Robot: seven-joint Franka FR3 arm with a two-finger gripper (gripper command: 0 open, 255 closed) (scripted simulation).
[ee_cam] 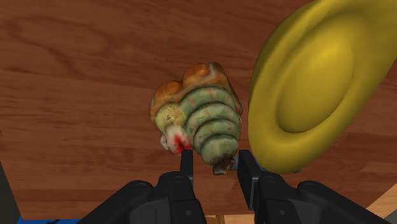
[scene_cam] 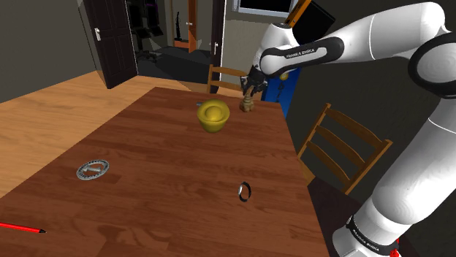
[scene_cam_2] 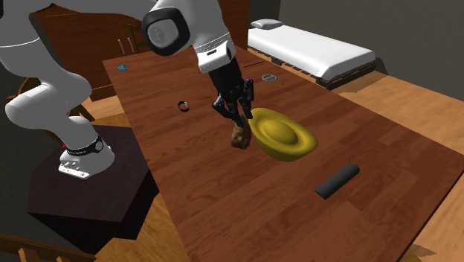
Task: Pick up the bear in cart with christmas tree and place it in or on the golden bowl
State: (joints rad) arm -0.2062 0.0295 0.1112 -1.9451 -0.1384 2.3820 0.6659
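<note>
Black two-finger gripper point(ee_cam: 215, 160) clamped on the tree tip of the small brown-and-green bear-in-cart figurine point(ee_cam: 200, 118). Figurine just beside the rim of the glossy golden bowl point(ee_cam: 312, 89), outside it, over the brown wooden table point(ee_cam: 76, 95); table contact unclear.

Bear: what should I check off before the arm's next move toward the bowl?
1. Gripper lined up on bear: ok.
2. Bear firmly held: cannot tell.
3. Bear lifted off table: cannot tell.
4. Bowl upright, hollow empty: ok.
5. Bowl close beside bear: ok.
</note>
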